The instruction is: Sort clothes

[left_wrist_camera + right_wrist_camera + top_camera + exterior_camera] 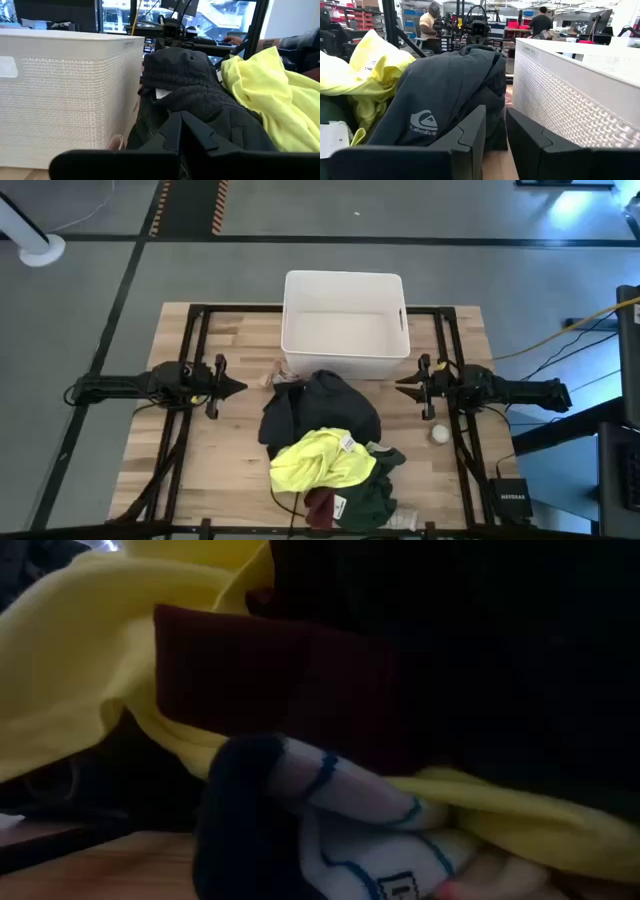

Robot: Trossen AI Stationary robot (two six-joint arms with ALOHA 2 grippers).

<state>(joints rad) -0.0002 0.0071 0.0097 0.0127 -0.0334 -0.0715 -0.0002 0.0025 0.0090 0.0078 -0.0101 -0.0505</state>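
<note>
The clothes lie in a pile at the table's middle and near side. A charcoal garment [320,408] [440,100] lies beside the bin. A neon yellow one [320,460] [265,95] lies nearer, overlapping it. A dark green one [378,485] and a small maroon one [320,507] [270,670] lie at the near edge. My left gripper [240,387] [181,122] hovers left of the pile, shut, pointing at it. My right gripper [400,388] [495,125] hovers to the pile's right, open by a narrow gap, touching nothing.
The white bin [345,277] stands at the table's far middle, just behind the pile. A small white ball [440,434] lies near my right arm. A white cloth piece with blue lines [350,830] lies close before the low camera. People stand in the room beyond [427,22].
</note>
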